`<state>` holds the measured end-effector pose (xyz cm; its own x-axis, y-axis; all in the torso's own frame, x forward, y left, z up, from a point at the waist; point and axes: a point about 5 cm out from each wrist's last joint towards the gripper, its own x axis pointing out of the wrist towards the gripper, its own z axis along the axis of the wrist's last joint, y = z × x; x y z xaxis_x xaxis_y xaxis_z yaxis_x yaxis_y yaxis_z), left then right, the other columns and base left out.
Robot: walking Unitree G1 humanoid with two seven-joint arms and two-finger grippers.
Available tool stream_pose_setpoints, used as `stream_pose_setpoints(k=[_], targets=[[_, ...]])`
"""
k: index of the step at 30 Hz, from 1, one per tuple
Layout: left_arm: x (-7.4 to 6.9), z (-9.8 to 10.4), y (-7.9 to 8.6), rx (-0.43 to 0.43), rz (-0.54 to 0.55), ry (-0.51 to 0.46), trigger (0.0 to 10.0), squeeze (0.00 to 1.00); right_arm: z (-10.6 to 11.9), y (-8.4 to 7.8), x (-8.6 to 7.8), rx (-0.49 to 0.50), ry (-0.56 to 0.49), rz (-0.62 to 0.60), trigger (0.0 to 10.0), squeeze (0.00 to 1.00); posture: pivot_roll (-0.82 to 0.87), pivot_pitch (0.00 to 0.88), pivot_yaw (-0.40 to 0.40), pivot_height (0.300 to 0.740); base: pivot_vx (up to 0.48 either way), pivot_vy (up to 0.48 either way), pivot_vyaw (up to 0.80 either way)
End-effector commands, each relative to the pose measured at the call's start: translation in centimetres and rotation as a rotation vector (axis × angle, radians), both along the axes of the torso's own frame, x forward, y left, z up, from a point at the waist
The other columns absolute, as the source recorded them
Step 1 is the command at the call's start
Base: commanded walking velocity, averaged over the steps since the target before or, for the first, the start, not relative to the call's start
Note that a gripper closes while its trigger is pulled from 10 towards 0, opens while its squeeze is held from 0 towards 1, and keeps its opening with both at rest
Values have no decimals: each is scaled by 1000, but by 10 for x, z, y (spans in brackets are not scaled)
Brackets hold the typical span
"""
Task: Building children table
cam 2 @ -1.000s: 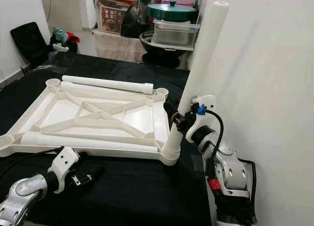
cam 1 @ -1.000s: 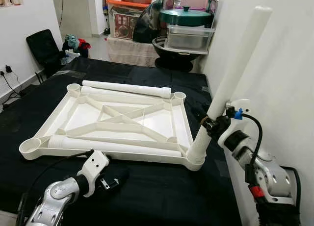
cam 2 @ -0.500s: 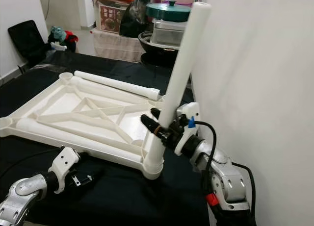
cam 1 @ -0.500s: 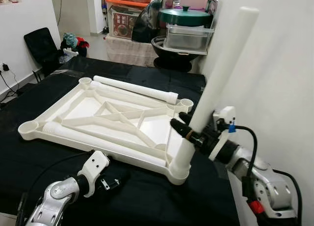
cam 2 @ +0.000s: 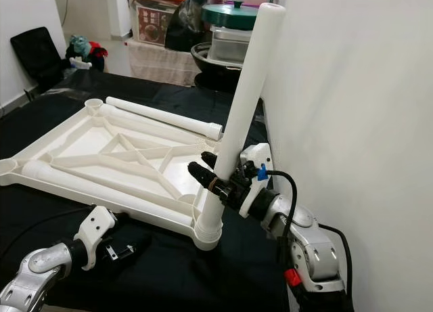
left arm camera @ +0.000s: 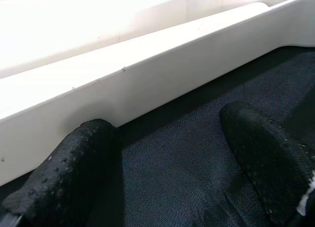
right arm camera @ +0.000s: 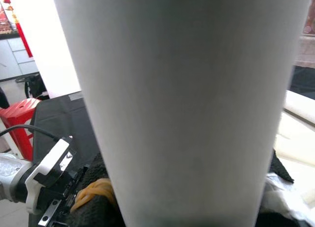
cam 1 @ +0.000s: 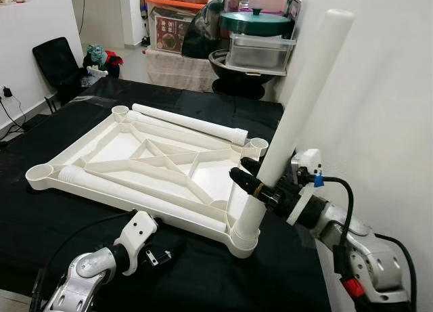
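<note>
White tabletop [cam 1: 135,156]: lies upside down on the black-covered bed [cam 1: 61,122], ribbed underside up, its near right corner close to the bed's right edge.
Standing leg [cam 1: 298,102]: a white tube set in the near right corner socket [cam 1: 242,239], leaning toward the wall.
Right gripper [cam 1: 260,189]: black fingers clamped around the lower part of the standing leg, just above the socket.
Loose legs: one tube [cam 1: 189,122] lies along the tabletop's far rim, another [cam 1: 135,197] along its near rim.
Left gripper [left arm camera: 162,153]: fingers spread apart and empty, resting on the black cover beside the tabletop's near rim.
Background: stacked containers [cam 1: 260,38] beyond the bed's far edge.
</note>
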<state>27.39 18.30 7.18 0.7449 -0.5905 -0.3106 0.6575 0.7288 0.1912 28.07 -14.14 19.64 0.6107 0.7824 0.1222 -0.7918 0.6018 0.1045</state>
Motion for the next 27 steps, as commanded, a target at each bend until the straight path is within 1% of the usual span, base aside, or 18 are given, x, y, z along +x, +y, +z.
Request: stream_pose_setpoints(k=[1, 2, 4, 5, 8, 10, 16, 21, 27], targets=[[-1, -2, -4, 4, -13, 16, 10000, 0, -10, 12, -5, 58, 60, 138, 0, 0, 79, 0, -107, 740, 0, 0, 0], [-1, -2, -4, 4, -13, 16, 10000, 0, -10, 12, -5, 58, 60, 138, 0, 0, 79, 0, -107, 740, 0, 0, 0], [-1, -2, -5, 3, -15, 16, 10000, 0, -5, 15, -4, 70, 45, 194, 0, 0, 82, 0, -109, 740, 0, 0, 0], [-1, -2, -5, 3, -15, 16, 10000, 0, -5, 15, -4, 70, 45, 194, 0, 0, 82, 0, -109, 740, 0, 0, 0], [-2, -2, -6, 1, -19, 16, 10000, 0, 0, 20, -3, 93, 25, 288, 0, 0, 90, 0, -116, 740, 0, 0, 0], [-2, -2, -7, 0, -23, 16, 10000, 0, 1, 23, -2, 97, 19, 325, 0, 0, 94, 0, -118, 740, 0, 0, 0], [-5, -3, -9, -6, -32, 19, 10000, 0, 3, 30, 0, 117, 2, 386, 0, 0, 101, 0, -121, 740, 0, 0, 0], [-6, -3, -10, -10, -36, 21, 10000, 0, 4, 32, 7, 109, -11, 405, 0, 0, 109, 0, -129, 740, 0, 0, 0], [-6, -2, -10, -11, -35, 21, 10000, 0, 5, 34, 10, 97, -24, 427, 0, 0, 116, 0, -134, 740, 0, 0, 0]])
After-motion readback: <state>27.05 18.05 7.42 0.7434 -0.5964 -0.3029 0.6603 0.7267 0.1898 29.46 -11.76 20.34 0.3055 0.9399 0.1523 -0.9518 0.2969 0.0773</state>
